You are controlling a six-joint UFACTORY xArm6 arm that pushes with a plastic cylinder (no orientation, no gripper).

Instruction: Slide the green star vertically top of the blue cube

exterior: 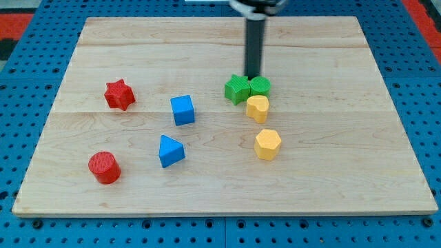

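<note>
The green star [237,89] lies just right of the board's middle, touching a round green block [260,85] on its right. The blue cube [182,109] sits to the star's lower left, apart from it. My tip [253,76] stands just above the two green blocks, at the seam between them and close to the round one's top edge.
A yellow heart-like block [258,108] lies just below the round green block. A yellow hexagon [267,144] is lower. A blue triangular block [170,151] lies below the cube. A red star [119,94] and a red cylinder [104,167] are on the left. The wooden board [344,172] rests on a blue pegboard.
</note>
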